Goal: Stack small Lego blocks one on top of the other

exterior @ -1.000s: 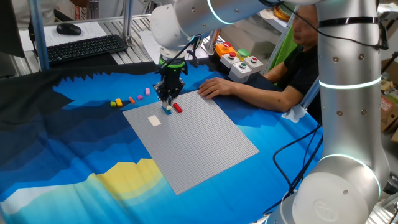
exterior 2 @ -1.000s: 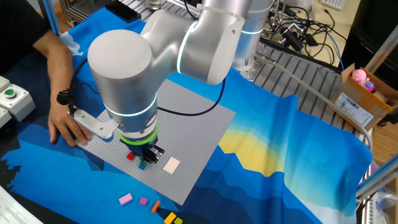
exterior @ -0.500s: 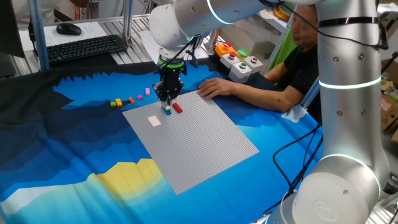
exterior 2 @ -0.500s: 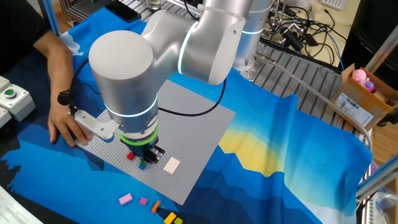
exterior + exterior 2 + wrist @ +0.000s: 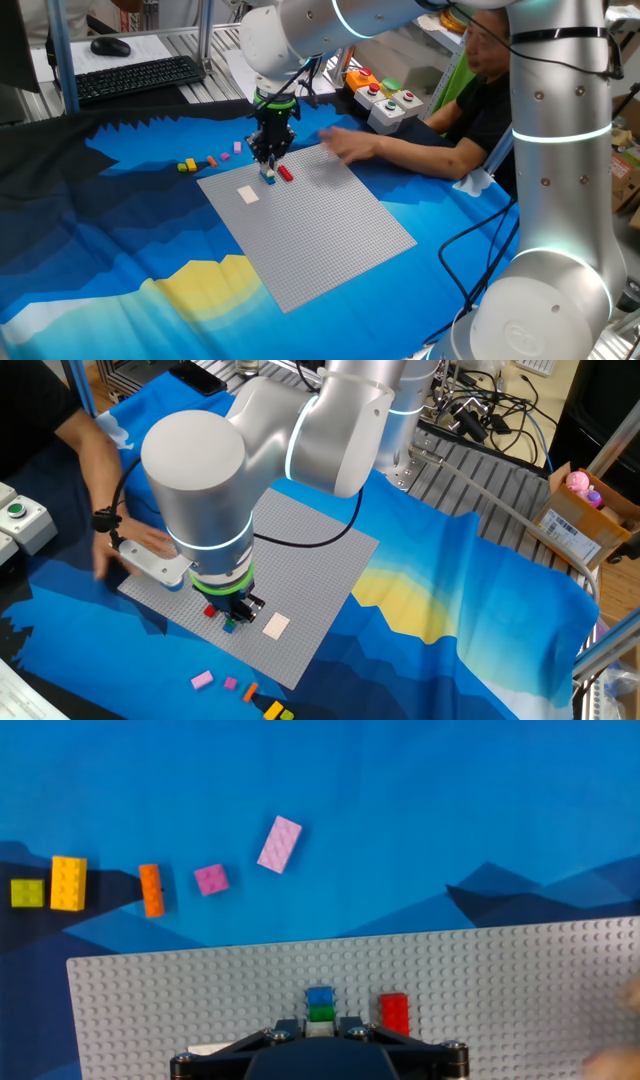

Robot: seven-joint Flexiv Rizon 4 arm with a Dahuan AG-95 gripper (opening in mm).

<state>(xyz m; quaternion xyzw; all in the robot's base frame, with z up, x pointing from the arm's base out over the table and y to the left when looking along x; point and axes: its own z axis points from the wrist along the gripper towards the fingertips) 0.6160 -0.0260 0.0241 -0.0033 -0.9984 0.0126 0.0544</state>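
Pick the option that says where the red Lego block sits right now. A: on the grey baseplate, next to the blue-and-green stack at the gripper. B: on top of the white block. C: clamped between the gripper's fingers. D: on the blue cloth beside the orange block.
A: the hand view shows the red block lying on the grey baseplate, beside the blue block that lies under the green block, just ahead of the gripper.
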